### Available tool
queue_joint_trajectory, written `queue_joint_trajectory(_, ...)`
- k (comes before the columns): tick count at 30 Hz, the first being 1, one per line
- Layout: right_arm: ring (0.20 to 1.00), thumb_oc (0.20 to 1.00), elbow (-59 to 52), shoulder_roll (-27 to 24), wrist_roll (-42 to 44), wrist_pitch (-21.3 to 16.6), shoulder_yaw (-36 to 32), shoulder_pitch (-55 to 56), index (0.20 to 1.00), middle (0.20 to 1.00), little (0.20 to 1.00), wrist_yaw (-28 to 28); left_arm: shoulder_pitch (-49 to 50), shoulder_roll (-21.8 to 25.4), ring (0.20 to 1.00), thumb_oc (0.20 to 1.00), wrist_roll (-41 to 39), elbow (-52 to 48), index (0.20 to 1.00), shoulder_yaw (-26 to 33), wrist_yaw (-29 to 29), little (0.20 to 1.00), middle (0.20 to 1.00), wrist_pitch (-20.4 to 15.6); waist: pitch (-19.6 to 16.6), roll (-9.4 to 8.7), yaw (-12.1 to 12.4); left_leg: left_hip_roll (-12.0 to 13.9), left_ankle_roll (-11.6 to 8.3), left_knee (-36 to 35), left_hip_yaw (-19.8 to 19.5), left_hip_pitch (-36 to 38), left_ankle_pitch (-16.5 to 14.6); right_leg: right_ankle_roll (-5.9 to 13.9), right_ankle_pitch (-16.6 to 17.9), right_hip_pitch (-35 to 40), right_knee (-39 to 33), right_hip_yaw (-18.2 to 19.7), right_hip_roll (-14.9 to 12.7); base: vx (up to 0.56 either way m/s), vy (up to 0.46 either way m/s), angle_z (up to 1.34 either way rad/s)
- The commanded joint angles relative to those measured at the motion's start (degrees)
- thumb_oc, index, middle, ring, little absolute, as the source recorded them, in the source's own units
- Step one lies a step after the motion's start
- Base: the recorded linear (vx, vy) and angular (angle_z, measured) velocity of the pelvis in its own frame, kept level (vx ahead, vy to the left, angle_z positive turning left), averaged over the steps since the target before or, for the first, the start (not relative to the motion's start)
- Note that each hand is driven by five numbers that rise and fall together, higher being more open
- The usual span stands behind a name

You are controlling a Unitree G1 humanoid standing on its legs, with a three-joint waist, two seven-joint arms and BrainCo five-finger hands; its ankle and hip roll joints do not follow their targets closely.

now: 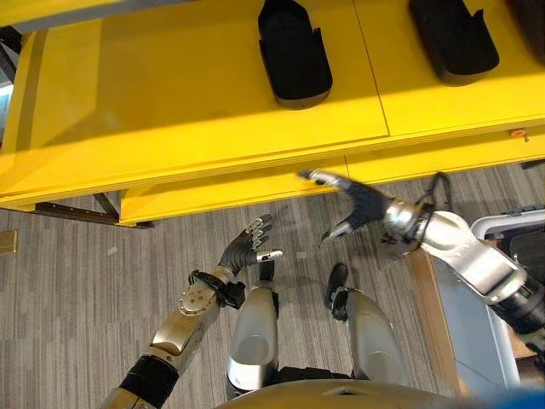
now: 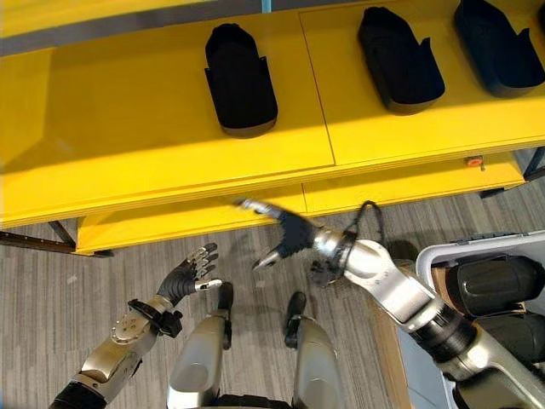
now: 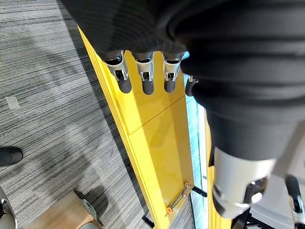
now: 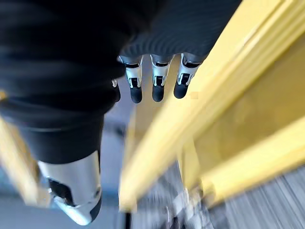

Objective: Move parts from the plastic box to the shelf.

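Two black parts (image 1: 294, 51) sit on the yellow shelf (image 1: 170, 111) in my left eye view, my right hand (image 1: 362, 204) spread empty at its front edge. Right eye view: more parts (image 2: 490, 285) wait in the plastic box (image 2: 434, 256) at my right, so I judge I should swing back. Left wrist view: left hand (image 3: 143, 71) relaxed, empty. Right wrist view: fingers (image 4: 157, 81) straight.

Each silver-grey arm ends in a robot hand (image 2: 186, 274) with silver, dark-tipped fingers (image 3: 144, 76) under a dark ribbed wrist cover; the right robot hand (image 2: 288, 232) matches.
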Motion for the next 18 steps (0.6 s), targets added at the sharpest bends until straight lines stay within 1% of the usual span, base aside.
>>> queue_joint_trajectory(1,1.000,1.000,-2.90,3.44,6.48,-2.49,-5.29,3.26,1.000,1.000,1.000,-9.01,2.60,0.45,1.000,1.000,-0.27,-4.64,1.000,-1.30,-3.75,1.000,1.000,-1.35,-4.60,-1.51,-3.60,2.43,0.81,-2.11,3.39,2.99,0.86,6.43,2.16,4.96,-4.52,5.36,-1.94,-0.09,0.296,-0.24)
queue_joint_trajectory(2,1.000,1.000,-2.08,4.78,7.17,-3.47,-7.72,6.14,1.000,1.000,1.000,-11.14,2.24,0.10,1.000,1.000,-0.44,-4.59,1.000,-1.75,-3.91,1.000,1.000,-0.89,-5.12,-1.80,-5.18,2.26,0.97,-2.14,4.39,3.54,0.38,7.12,3.42,5.11,-6.32,6.53,-2.18,-0.10,0.251,-0.48)
queue_joint_trajectory(3,1.000,1.000,-1.35,6.13,6.13,-4.30,-9.72,8.30,1.000,1.000,1.000,-12.13,1.89,0.00,1.000,1.000,-0.73,-4.39,1.000,-2.14,-3.84,1.000,1.000,-1.10,-5.31,-2.10,-6.58,2.10,1.29,-1.98,5.50,4.21,-0.31,7.90,4.72,5.24,-7.86,7.73,-2.50,-0.12,0.234,-0.55)
queue_joint_trajectory(4,1.000,1.000,-0.96,6.82,5.27,-4.71,-10.63,9.42,1.000,1.000,1.000,-14.32,1.49,-0.05,1.000,1.000,-0.49,-4.02,1.000,-2.45,-4.64,1.000,1.000,-1.42,-5.47,-2.27,-7.45,2.05,1.51,-1.93,6.27,4.49,-0.71,8.39,5.60,5.18,-8.76,8.52,-2.66,-0.15,0.210,-0.53)
queue_joint_trajectory(5,1.000,1.000,-0.64,7.91,4.82,-4.99,-12.22,11.32,1.000,1.000,1.000,-15.73,0.38,-0.24,1.000,1.000,-0.27,-3.80,1.000,-3.36,-4.18,1.000,1.000,-1.28,-5.78,-2.70,-9.02,1.74,2.03,-1.74,7.83,4.72,-1.65,9.40,7.66,4.78,-10.83,10.00,-3.19,-0.16,0.199,-0.56)
queue_joint_trajectory(6,1.000,1.000,-0.23,8.75,5.13,-4.51,-13.22,12.56,1.000,1.000,1.000,-17.25,-0.43,-0.39,1.000,1.000,0.31,-3.71,1.000,-4.19,-4.09,1.000,1.000,-1.04,-5.62,-3.00,-9.98,1.63,2.46,-1.15,9.03,5.11,-2.76,10.17,8.92,4.83,-12.02,10.75,-3.81,-0.14,0.195,-0.55)
queue_joint_trajectory(7,1.000,1.000,0.39,9.70,6.04,-4.13,-13.96,13.28,1.000,1.000,1.000,-17.30,-1.19,-0.43,1.000,1.000,0.25,-3.75,1.000,-5.03,-3.13,1.000,1.000,-0.65,-5.52,-3.39,-10.80,1.58,2.79,-0.63,10.39,5.52,-3.73,10.88,10.33,4.96,-13.46,10.91,-4.53,-0.10,0.270,-0.68)
queue_joint_trajectory(8,1.000,1.000,2.23,12.33,6.27,-3.42,-15.28,15.21,1.000,1.000,1.000,-16.73,-1.13,-1.38,1.000,1.000,-0.53,-2.49,1.000,-6.23,-0.30,1.000,1.000,-1.29,-5.81,-4.53,-12.14,1.40,3.38,0.47,15.27,7.46,-6.05,12.80,14.98,4.97,-16.84,8.55,-7.25,0.01,0.289,-0.66)
queue_joint_trajectory(9,1.000,1.000,2.96,13.06,6.60,-2.66,-15.49,15.51,1.000,1.000,1.000,-16.12,-0.70,-1.90,1.000,1.000,-0.32,-2.55,1.000,-6.29,0.94,1.000,1.000,-1.03,-5.87,-4.46,-12.08,1.72,3.13,0.81,17.04,9.11,-8.22,13.73,15.62,5.73,-17.77,5.72,-8.15,0.01,0.318,-1.07)
queue_joint_trajectory(10,1.000,1.000,4.05,14.20,5.83,-2.35,-15.14,15.48,1.000,1.000,1.000,-13.81,0.01,-2.68,1.000,1.000,-0.81,-1.94,1.000,-6.14,3.48,1.000,1.000,-1.78,-5.93,-4.89,-11.66,2.72,2.83,0.88,22.28,11.14,-8.60,14.25,17.11,5.75,-17.55,-1.17,-9.59,0.02,0.192,-1.55)
queue_joint_trajectory(11,1.000,1.000,4.40,14.69,4.97,-2.23,-15.02,15.48,1.000,1.000,1.000,-13.50,0.36,-3.06,1.000,1.000,-0.71,-1.66,1.000,-6.13,3.99,1.000,1.000,-1.89,-5.97,-5.01,-11.43,3.09,2.80,0.82,24.01,11.87,-8.65,14.27,17.63,5.60,-16.94,-3.25,-10.14,-0.07,0.120,-2.00)
queue_joint_trajectory(12,1.000,1.000,4.93,15.44,3.66,-2.33,-14.80,15.58,1.000,1.000,1.000,-14.36,0.83,-3.61,1.000,1.000,-0.40,-1.28,1.000,-6.39,4.75,1.000,1.000,-2.22,-5.91,-5.04,-11.27,3.23,3.10,0.71,25.67,12.75,-8.90,14.08,18.08,5.11,-15.10,-4.67,-11.27,-0.06,0.026,-2.51)
queue_joint_trajectory(13,1.000,1.000,5.10,15.73,3.37,-2.13,-14.74,15.93,1.000,1.000,1.000,-15.01,1.07,-3.81,1.000,1.000,-0.14,-0.92,1.000,-6.59,4.89,1.000,1.000,-2.31,-5.96,-5.01,-11.28,3.11,3.38,0.69,26.03,12.89,-9.04,13.83,17.80,4.80,-13.42,-4.17,-11.70,-0.06,-0.017,-2.00)
queue_joint_trajectory(14,1.000,1.000,5.28,16.24,3.07,-1.86,-14.81,17.25,1.000,1.000,1.000,-17.18,1.68,-3.99,1.000,1.000,-0.04,0.18,1.000,-6.99,4.80,1.000,1.000,-2.90,-6.26,-4.62,-11.78,3.05,4.14,0.95,25.76,12.37,-8.98,12.86,16.06,4.44,-8.95,-2.26,-11.79,-0.04,-0.043,-1.32)
queue_joint_trajectory(15,1.000,1.000,5.63,16.58,2.40,-1.82,-15.15,18.19,1.000,1.000,1.000,-18.26,2.26,-3.87,1.000,1.000,0.01,1.19,1.000,-6.99,4.35,1.000,1.000,-3.64,-6.49,-4.23,-11.88,3.38,4.65,1.30,25.77,11.64,-8.62,11.89,13.81,4.56,-5.04,-1.63,-11.61,-0.08,-0.054,-0.35)
queue_joint_trajectory(16,1.000,1.000,5.99,16.81,2.21,-1.89,-15.44,18.61,1.000,1.000,1.000,-19.77,2.80,-3.53,1.000,1.000,-0.02,1.83,1.000,-6.67,3.99,1.000,1.000,-4.32,-6.70,-3.50,-11.61,4.37,5.05,1.47,26.22,10.83,-7.75,10.32,9.84,5.14,-0.62,-2.09,-11.40,-0.12,-0.067,-0.14)
queue_joint_trajectory(17,1.000,1.000,6.20,16.71,2.53,-1.90,-15.84,18.40,1.000,1.000,1.000,-20.71,2.92,-3.20,1.000,1.000,-0.25,1.97,1.000,-6.29,3.77,1.000,1.000,-4.69,-6.88,-3.15,-11.22,5.07,4.99,1.82,26.36,10.05,-7.30,9.12,6.59,5.88,0.92,-2.36,-11.15,-0.12,-0.091,-0.09)
queue_joint_trajectory(18,1.000,1.000,6.26,16.58,2.59,-1.84,-16.11,18.13,1.000,1.000,1.000,-21.04,2.83,-3.01,1.000,1.000,-0.43,1.93,1.000,-6.10,3.67,1.000,1.000,-4.77,-6.91,-3.02,-11.00,5.39,4.86,2.11,26.34,9.54,-7.13,8.62,5.36,6.52,0.89,-2.51,-10.92,-0.16,-0.267,-0.38)
